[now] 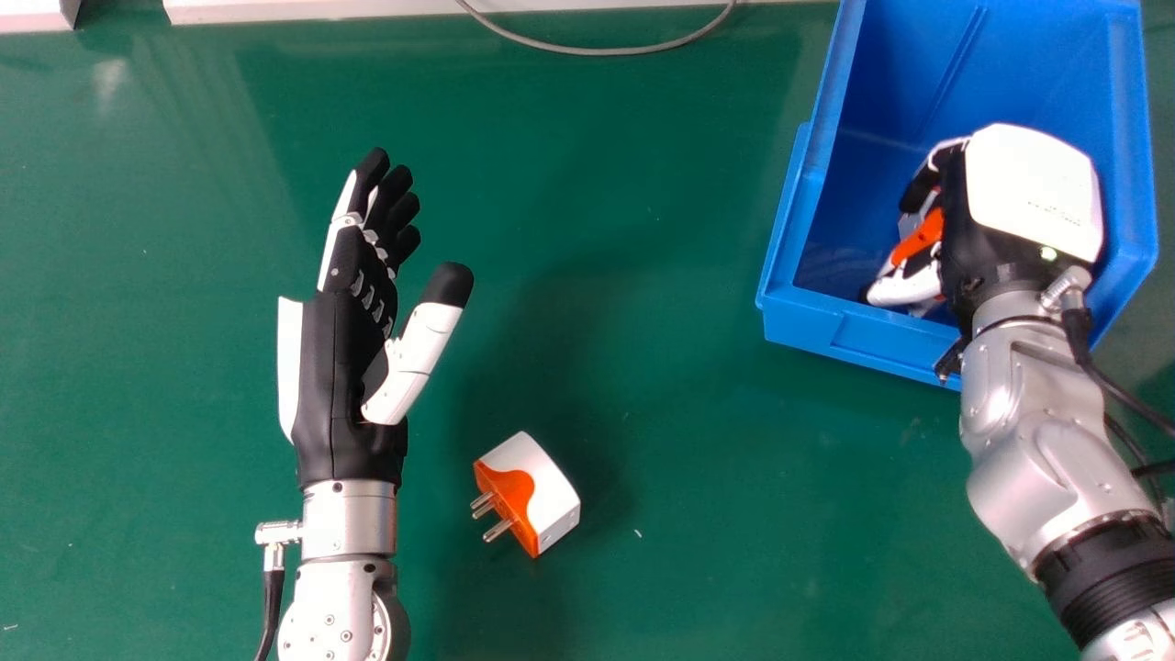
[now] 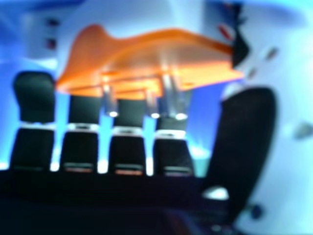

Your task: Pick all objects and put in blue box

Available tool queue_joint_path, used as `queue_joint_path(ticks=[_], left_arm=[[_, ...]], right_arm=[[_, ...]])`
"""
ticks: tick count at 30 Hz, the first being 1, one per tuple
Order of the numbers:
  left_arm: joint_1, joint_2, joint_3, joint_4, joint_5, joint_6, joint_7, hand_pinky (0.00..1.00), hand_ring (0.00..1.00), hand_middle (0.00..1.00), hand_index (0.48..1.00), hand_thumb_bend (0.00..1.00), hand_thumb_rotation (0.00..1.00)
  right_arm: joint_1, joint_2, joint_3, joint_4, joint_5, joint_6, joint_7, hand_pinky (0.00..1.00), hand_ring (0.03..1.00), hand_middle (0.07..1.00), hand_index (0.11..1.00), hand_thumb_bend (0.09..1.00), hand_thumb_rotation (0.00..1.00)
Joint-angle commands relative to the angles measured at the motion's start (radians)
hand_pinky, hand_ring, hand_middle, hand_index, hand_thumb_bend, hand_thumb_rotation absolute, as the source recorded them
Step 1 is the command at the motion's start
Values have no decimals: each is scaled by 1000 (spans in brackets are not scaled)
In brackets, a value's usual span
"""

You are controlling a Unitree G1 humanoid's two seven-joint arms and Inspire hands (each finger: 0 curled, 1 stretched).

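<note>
Pinching a white and orange plug adapter (image 1: 918, 237) between thumb and fingers, the right robot hand (image 1: 1033, 193) is inside the mouth of the blue box (image 1: 844, 335), its white back turned up. In the right hand view the adapter's orange face and metal prongs (image 2: 152, 105) show between the dark fingers (image 2: 80, 152) and the thumb (image 2: 247, 142), with blue behind them. Whether the adapter touches the bottom of the box, I cannot tell.

The box stands at the far right of the green tabletop (image 1: 643, 367), somewhat askew. Over its near rim comes the right forearm (image 1: 1046, 459), silver, with a dark cable (image 1: 1120, 395) along its outer side.

Well apart from the box, a second plug adapter (image 1: 542, 487) lies on the tabletop, between the two arms but nearer the left one. It is white with an orange end, and its prongs point toward the left forearm (image 1: 349, 519). The left robot hand (image 1: 340, 367) is at the left of the head view, its fingers straight and its thumb spread away from them, holding nothing.

Beyond all this, a thin grey cable (image 1: 597, 50) curves near a white strip (image 1: 321, 11) along the far edge.
</note>
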Motion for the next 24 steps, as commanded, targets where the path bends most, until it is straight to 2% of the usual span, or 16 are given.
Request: queue_joint_path(ticks=[1,2,3,4,5,6,7,8,10,12,13,16,18,20,22,24], left_arm=[[-3,-4,-2,-10,5,-9,-5,915,906,914,912,950,654],[-4,-4,-1,-9,5,-9,-4,915,906,914,912,950,654],[-4,-4,-1,-9,6,-11,-3,917,908,914,911,950,653],[-4,-4,-1,-8,9,-12,1,917,908,914,911,950,653],[-4,-4,0,-7,9,-13,1,919,909,915,912,949,652],[-4,-6,0,-7,6,-13,0,919,909,915,912,949,652],[-5,-7,1,-7,4,-13,-2,918,908,915,912,947,652],[-5,-7,1,-6,3,-14,-2,918,908,915,912,947,652],[-6,-6,1,-5,5,-15,0,921,908,915,912,945,651],[-5,-4,1,-6,4,-14,-2,921,908,915,912,945,651],[-4,-3,1,-6,6,-14,-1,921,908,914,912,944,650],[2,0,-1,-10,13,-12,3,922,908,914,913,943,650],[6,2,-1,-13,12,-8,-1,921,909,913,912,943,653],[8,3,-1,-16,10,-4,-2,922,910,914,912,943,655],[9,5,-1,-17,12,-10,0,922,912,914,911,947,656],[9,3,0,-18,6,-12,-6,922,914,915,909,948,656]], right_arm=[[-23,-14,-9,-75,-11,32,22,384,545,658,627,628,79],[-15,-12,-12,-96,-9,42,28,384,545,658,627,628,79],[-6,-8,-16,-118,-5,54,35,459,632,727,685,676,118],[0,-6,-17,-135,-5,66,42,459,632,727,685,676,118],[5,-5,-18,-149,-4,76,48,536,706,781,740,715,154],[9,-4,-17,-162,-5,88,53,536,706,781,740,715,154],[12,-4,-14,-171,-9,101,59,619,765,825,790,747,188],[15,-3,-13,-181,-11,110,61,619,765,825,790,747,188],[21,-4,-10,-191,-14,123,59,756,850,888,866,796,250],[24,-2,-9,-201,-20,135,52,756,850,888,866,796,250],[29,0,-15,-209,-15,132,42,805,880,911,893,816,279],[47,6,-31,-237,-1,115,12,844,904,929,914,834,313],[67,8,-36,-261,-3,95,-23,900,939,955,945,860,354],[93,11,-37,-287,-18,70,-81,920,951,964,956,870,372],[125,19,-41,-314,-30,27,-168,937,961,971,965,883,390],[151,33,-48,-333,-27,-15,-239,960,975,982,978,902,425]])
